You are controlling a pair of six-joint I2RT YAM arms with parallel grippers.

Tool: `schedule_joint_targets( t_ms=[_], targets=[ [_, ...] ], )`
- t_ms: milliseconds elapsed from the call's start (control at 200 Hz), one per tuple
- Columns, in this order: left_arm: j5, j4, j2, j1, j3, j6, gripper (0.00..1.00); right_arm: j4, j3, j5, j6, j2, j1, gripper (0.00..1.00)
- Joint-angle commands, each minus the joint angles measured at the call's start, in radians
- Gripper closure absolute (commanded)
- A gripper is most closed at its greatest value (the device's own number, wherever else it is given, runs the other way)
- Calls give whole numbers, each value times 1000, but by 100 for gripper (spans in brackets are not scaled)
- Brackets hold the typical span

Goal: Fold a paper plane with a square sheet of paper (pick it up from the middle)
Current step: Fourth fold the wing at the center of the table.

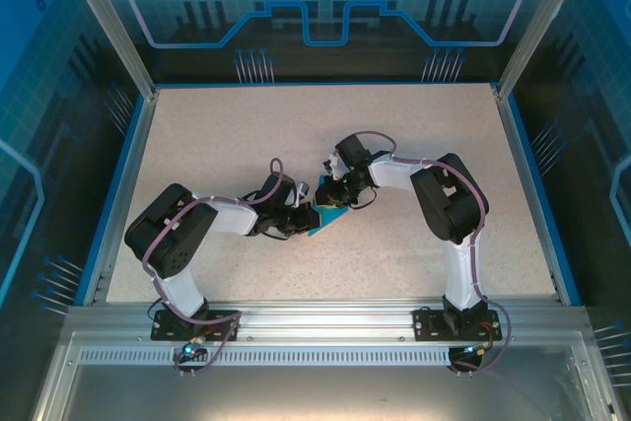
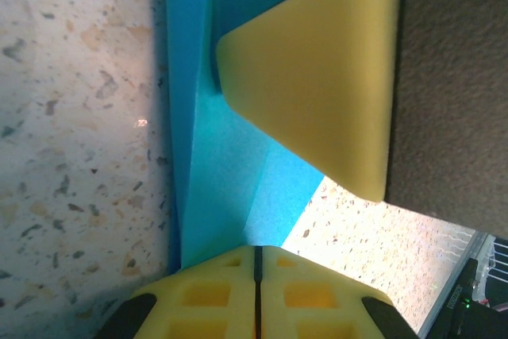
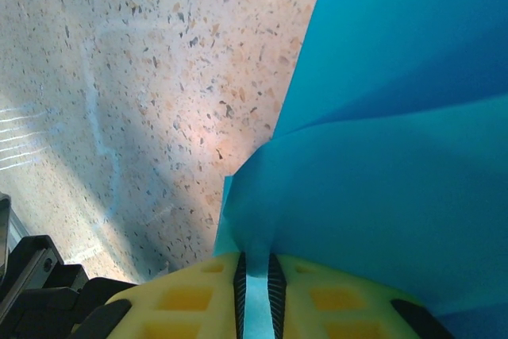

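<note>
From the overhead camera I see both arms reaching in to the middle of the speckled table [image 1: 414, 125], with the blue paper [image 1: 328, 214] lying between their tips, partly folded and with a corner poking out toward the near edge. The left gripper [image 1: 300, 216] comes at it from the left and the right gripper [image 1: 331, 192] from the right and slightly farther back, so the two nearly touch over the sheet. On the right wrist camera the yellow fingers [image 3: 182, 299] are partly open around the paper: a strip of blue runs down into the narrow slot between them, and the sheet billows up and away from there in a loose curve above the table. On the left wrist camera that arm's own yellow fingers [image 2: 206, 295] are pressed together along a thin dark seam, right at the edge of the paper, which shows a long crease; I cannot tell whether any paper is caught in that seam. A wedge-shaped yellow pad [image 2: 317, 77] of the other arm sits on the blue surface just ahead.
</note>
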Motion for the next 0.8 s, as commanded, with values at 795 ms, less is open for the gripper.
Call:
schedule_joint_targets(
  t_ms=[795],
  targets=[
    [-69,-99,12,-9,-74,13,95,64,-172,42,26,-237,-17,76]
  ],
)
